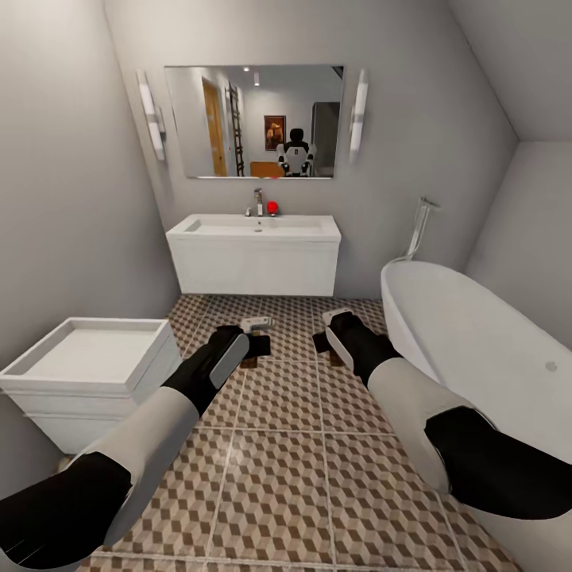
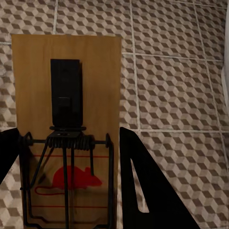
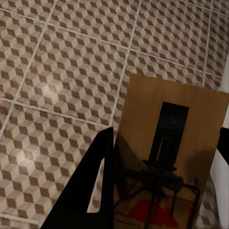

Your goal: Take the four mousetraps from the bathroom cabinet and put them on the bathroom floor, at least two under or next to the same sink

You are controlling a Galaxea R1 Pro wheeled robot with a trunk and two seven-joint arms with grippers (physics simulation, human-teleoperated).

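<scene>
At the far left a white cabinet [image 1: 87, 361] is sitting against the wall, its base cut off by the left arm. The left gripper [image 1: 256, 338] is hovering over the floor [image 1: 278, 477], its fingers closed on a trap [image 2: 67, 129]. In the head view that trap is almost wholly hidden by the gripper. The left wrist view is showing its wooden board, dark wire spring and red mouse print, with the near end cut off by the frame edge and one dark finger [image 2: 143, 186] on either side.

Behind, a white sink [image 1: 254, 253] is hanging under a mirror [image 1: 254, 121], with a small red object [image 1: 272, 207] by the tap, too small to make out.

The right gripper [image 1: 332, 330] is likewise gripping a second trap [image 3: 171, 157], seen in the right wrist view above the tiles; its red print is cut off and one finger [image 3: 88, 191] is covering its edge.

At the right a white tub [image 1: 469, 349] is running out of frame.
</scene>
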